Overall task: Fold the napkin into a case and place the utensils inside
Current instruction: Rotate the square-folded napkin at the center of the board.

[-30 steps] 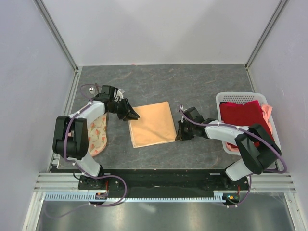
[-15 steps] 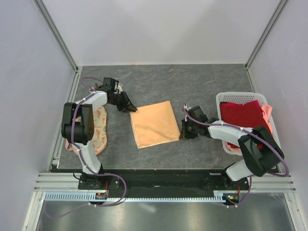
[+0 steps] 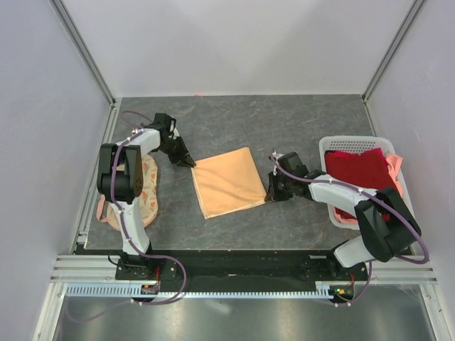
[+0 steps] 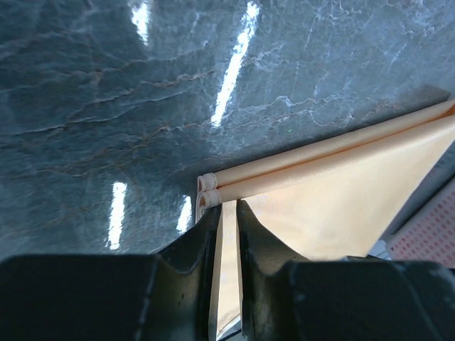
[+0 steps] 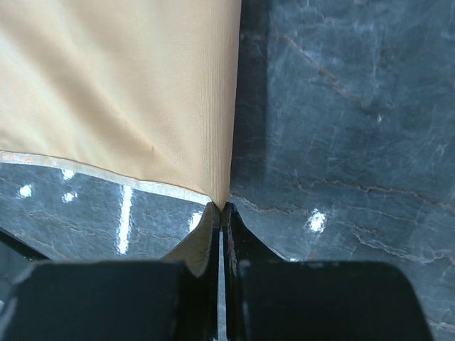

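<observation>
We find the fingers [image 5: 238, 241] of the right gripper [image 5: 222, 209] closed tight on the near right corner of the napkin [image 3: 227, 183], cloth running up out of the pinch. The left gripper [image 4: 226, 213] straddles the far left corner, with a narrow gap and peach cloth in it; we cannot tell if it pinches. The grey marbled table [image 3: 284, 128] lies under the napkin. The napkin is flat and folded double, two rolled hems stacked at the left corner. A white basket [image 3: 341, 142] sits well right of the napkin and holds a dark red cloth [image 3: 359, 170]. A printed cream cloth [image 3: 146, 192] lies left of the napkin, partly beneath the left arm.
</observation>
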Action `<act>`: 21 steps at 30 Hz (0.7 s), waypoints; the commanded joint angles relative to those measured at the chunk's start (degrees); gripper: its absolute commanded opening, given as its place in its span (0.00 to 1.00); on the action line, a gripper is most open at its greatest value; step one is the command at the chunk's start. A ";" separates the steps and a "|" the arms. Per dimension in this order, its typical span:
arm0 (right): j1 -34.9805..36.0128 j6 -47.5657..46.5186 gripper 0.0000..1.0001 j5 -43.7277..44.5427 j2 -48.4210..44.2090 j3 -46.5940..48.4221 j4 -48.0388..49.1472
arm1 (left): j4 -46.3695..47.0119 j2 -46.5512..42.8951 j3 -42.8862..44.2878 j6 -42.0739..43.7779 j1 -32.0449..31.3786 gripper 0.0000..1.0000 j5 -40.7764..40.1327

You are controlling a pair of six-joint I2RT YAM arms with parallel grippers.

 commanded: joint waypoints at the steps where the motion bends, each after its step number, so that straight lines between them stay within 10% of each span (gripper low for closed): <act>1: -0.91 -2.76 0.00 -0.85 0.72 3.13 -0.94 | -1.53 1.00 3.50 4.13 0.38 0.20 -4.39; 14: -6.27 -6.72 0.03 17.33 8.10 11.47 -5.33 | 0.14 -3.21 -1.59 3.78 -1.02 0.18 -5.62; 21: -6.45 -8.22 0.44 23.93 10.74 23.86 -13.24 | 0.05 -15.85 -3.43 2.64 -2.17 0.23 -3.25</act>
